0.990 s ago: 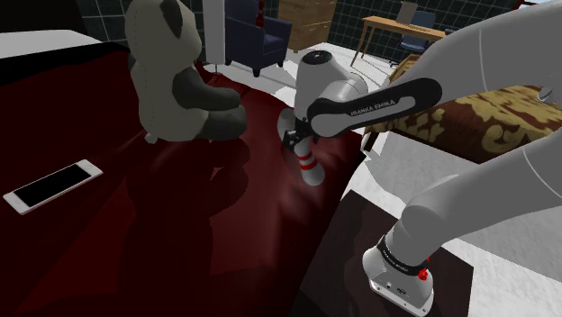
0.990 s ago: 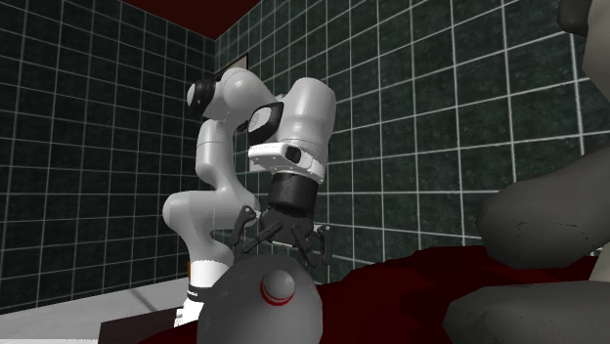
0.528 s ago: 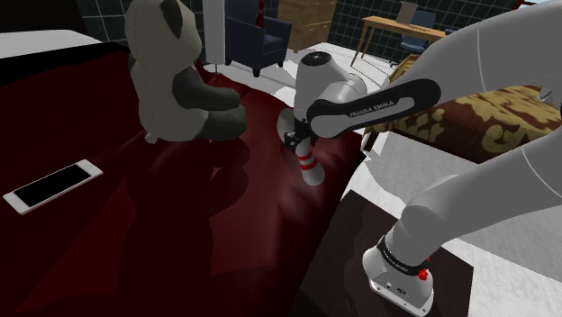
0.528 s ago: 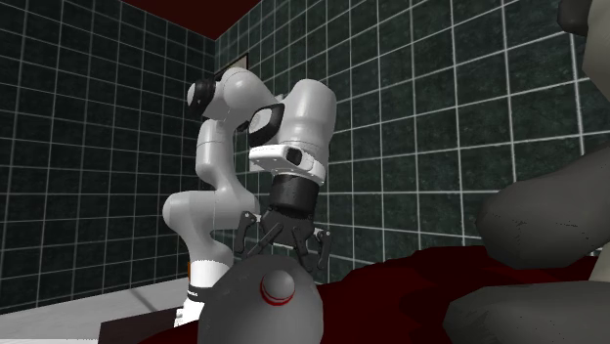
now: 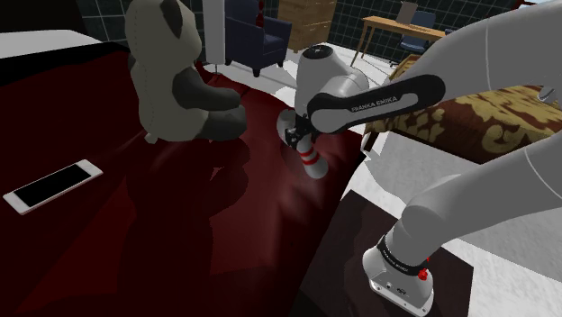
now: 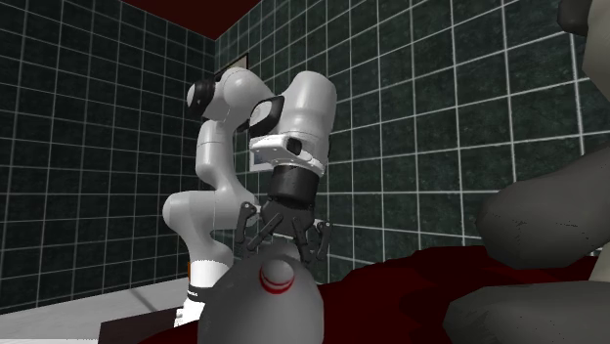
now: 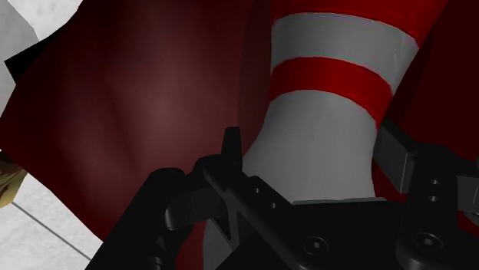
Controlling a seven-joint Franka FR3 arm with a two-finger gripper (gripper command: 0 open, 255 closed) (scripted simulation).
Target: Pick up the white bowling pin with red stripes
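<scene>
Clasping red-striped white bowling pin (image 5: 312,164), gripper (image 5: 299,140) closed on its body, above dark red cover (image 5: 180,212)

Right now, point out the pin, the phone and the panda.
pin (image 5: 311,162), shoulder view, on its red stripes.
phone (image 5: 52,185), shoulder view, middle of its black screen.
panda (image 5: 167,76), shoulder view, on its pale body.

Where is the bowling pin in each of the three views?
Shoulder view: bowling pin, slightly right of centre.
Second exterior view: bottom edge, left of centre, near the camera.
Wrist view: clasped in the gripper, its striped neck ahead.
Shared landmark: the dark red surface beneath it.
</scene>
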